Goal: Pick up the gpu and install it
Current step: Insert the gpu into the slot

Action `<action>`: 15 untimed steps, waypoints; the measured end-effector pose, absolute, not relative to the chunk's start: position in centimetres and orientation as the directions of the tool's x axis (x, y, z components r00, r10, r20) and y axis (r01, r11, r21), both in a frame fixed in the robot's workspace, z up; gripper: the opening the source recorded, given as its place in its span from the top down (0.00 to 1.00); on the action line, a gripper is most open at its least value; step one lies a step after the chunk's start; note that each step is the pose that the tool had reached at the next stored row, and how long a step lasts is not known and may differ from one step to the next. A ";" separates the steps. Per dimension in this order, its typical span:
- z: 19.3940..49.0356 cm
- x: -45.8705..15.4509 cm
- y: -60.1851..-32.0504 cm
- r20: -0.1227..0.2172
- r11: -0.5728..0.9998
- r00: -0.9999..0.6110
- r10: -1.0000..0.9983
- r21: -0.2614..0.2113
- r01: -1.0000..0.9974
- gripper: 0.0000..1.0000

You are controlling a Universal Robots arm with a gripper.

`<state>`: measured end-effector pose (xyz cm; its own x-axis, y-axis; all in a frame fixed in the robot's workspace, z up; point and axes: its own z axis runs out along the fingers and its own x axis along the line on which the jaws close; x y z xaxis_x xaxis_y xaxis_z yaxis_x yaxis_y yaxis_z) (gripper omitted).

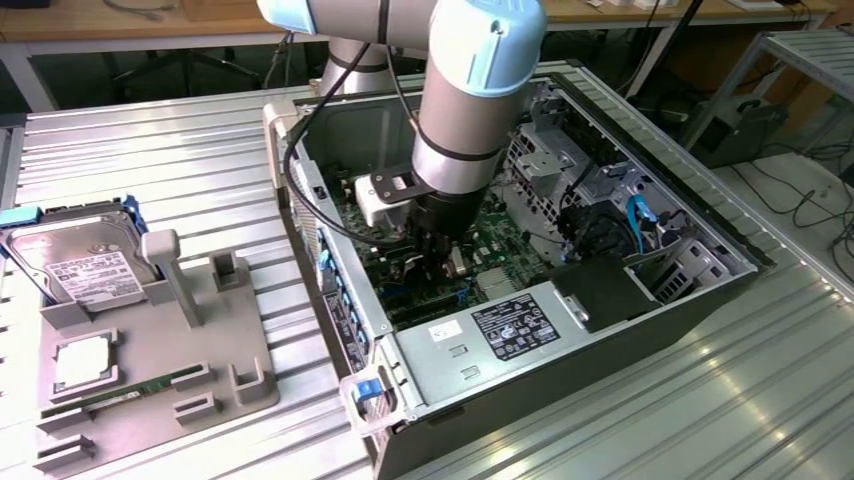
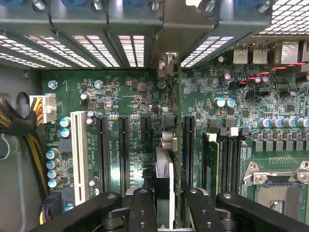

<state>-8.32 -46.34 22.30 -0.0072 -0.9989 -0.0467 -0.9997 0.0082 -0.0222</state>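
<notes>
I observed the tool (image 2: 166, 205) clenched on the gpu (image 2: 165, 179), which stood edge-on over the motherboard (image 2: 130, 96) inside the open computer case (image 1: 694, 300), between the black expansion slots (image 2: 123, 145). A hard drive (image 1: 83, 262) lay on the bench (image 1: 160, 140) fixture.

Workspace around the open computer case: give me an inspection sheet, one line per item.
Surface: ribbed metal table, carrying the open computer case.
Job's things: gpu held edge-on above the motherboard, beside the black slots.
Clutter: grey fixture tray with hard drive, memory stick and processor.
Gripper: gripper inside the case, closed on the gpu.
Cables: blue cables; yellow and black bundle.
Surroundings: wooden benches; floor cables.
</notes>
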 end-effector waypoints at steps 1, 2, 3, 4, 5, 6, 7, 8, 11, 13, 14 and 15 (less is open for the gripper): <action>22.3 -8.3 -46.3 -0.047 0.008 -0.007 -0.999 -0.022 -1.000 0.73; 22.3 -8.3 -46.3 -0.047 0.008 -0.007 -0.999 -0.022 -1.000 0.73; 22.1 -8.3 -46.3 -0.053 0.009 -0.007 -0.999 -0.025 -1.000 0.72; 22.2 -8.3 -46.3 -0.049 0.009 -0.007 -0.999 -0.023 -1.000 0.72; 22.3 -8.3 -46.3 -0.046 0.008 -0.007 -0.999 -0.022 -1.000 0.65; 22.3 -8.3 -46.3 -0.047 0.008 -0.007 -0.999 -0.022 -1.000 0.65; 22.8 -8.3 -46.3 -0.046 0.008 -0.007 -0.999 -0.023 -1.000 0.65; 23.4 -8.3 -46.3 -0.047 0.008 -0.007 -0.999 -0.023 -1.000 0.65; 25.6 -8.3 -46.2 -0.047 0.008 -0.007 -0.999 -0.025 -1.000 0.65; 26.9 -8.3 -46.2 -0.047 0.008 -0.007 -0.999 -0.026 -1.000 0.65; 27.4 -8.3 -46.2 -0.047 0.008 -0.007 -0.999 -0.027 -1.000 0.65; 28.0 -8.3 -46.2 -0.047 0.008 -0.007 -0.999 -0.028 -1.000 0.65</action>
